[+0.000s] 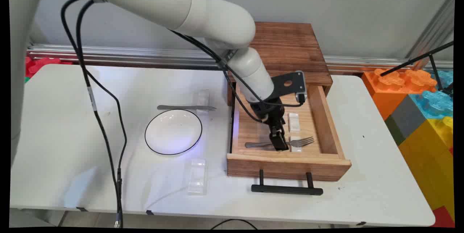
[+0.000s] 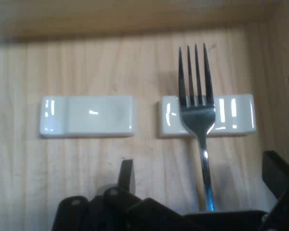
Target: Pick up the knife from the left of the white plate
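One fork [image 1: 293, 142], lying crosswise, tines toward frame right, in open wooden drawer [image 1: 331, 128] with two white rests [image 2: 87, 116]; gripper [image 1: 280, 143] fingers spread around its handle.

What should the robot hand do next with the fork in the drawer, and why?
Probably close on the fork handle. The end effector is down inside the open drawer, its fingers apart on either side of the handle, and the fork's head rests on a white rest. This is only a guess.

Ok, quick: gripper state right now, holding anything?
Gripper: open, astride the silver metal fork's handle in the open wooden drawer, not visibly clamped on it.
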`<act>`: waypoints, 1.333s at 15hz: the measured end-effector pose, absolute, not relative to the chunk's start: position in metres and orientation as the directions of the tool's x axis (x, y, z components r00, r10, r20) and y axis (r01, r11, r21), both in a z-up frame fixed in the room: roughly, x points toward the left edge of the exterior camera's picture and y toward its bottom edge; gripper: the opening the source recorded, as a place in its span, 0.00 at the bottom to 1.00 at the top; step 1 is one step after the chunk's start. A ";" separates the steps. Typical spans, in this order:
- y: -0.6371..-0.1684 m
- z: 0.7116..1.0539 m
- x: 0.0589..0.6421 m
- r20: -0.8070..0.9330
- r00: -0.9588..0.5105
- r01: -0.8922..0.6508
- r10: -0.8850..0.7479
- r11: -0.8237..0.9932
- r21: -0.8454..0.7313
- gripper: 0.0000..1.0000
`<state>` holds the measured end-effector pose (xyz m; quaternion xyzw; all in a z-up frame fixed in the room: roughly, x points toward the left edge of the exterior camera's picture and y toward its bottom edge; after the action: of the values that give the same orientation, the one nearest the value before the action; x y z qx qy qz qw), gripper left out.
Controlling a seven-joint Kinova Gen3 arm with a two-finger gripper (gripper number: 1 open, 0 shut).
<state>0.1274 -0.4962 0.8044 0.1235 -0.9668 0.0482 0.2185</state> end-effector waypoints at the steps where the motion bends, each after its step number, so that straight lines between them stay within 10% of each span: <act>1: -0.497 0.808 0.128 0.438 -0.872 -0.259 -0.217 0.965 -0.038 1.00; 20: -0.503 0.950 0.191 0.624 -0.755 -0.315 -0.201 0.946 -0.076 1.00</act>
<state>0.1909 -0.5028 0.9502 0.1383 -0.9326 0.0887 0.3213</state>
